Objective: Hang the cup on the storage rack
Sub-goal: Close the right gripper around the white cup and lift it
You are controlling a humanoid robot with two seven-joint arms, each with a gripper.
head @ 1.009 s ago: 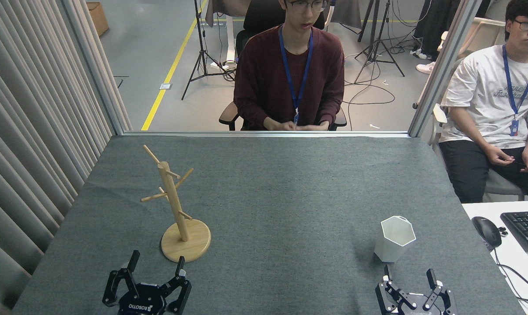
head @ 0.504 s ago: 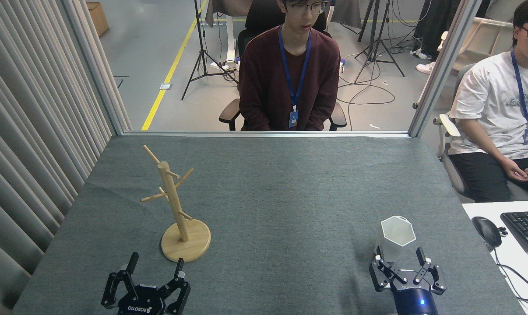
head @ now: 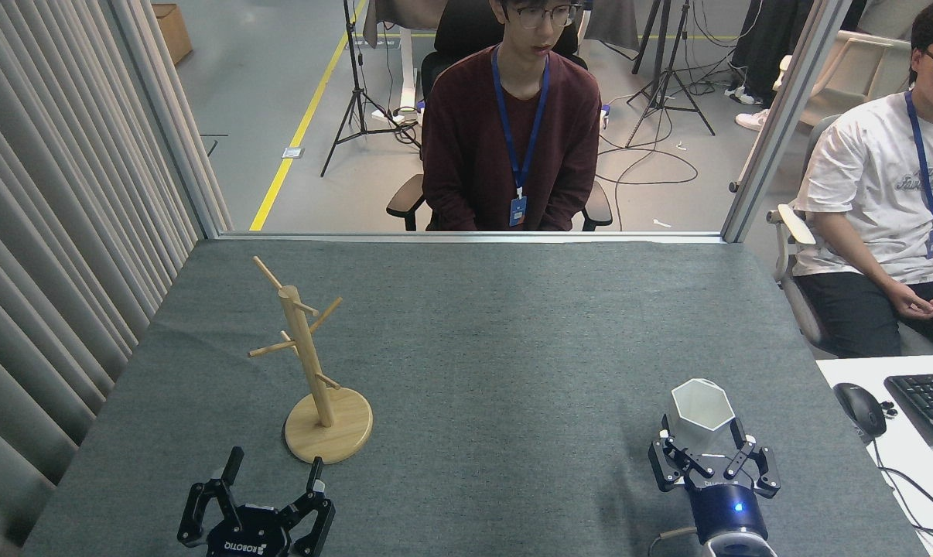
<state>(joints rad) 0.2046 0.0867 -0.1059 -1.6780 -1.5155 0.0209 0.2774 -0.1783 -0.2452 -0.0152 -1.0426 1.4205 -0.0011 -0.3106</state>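
To grasp well, the right gripper [head: 705,442] should close evenly on two opposite flat sides of the white matte hexagonal cup [head: 699,413], low enough that the cup does not tip. Its fingers are apart, one on each side of the cup's lower body, not yet clamped. The cup stands upright on the grey cloth table [head: 497,340], well apart from the light wooden mug tree [head: 312,363]; the left gripper [head: 269,473] is open and empty near the tree's round base.
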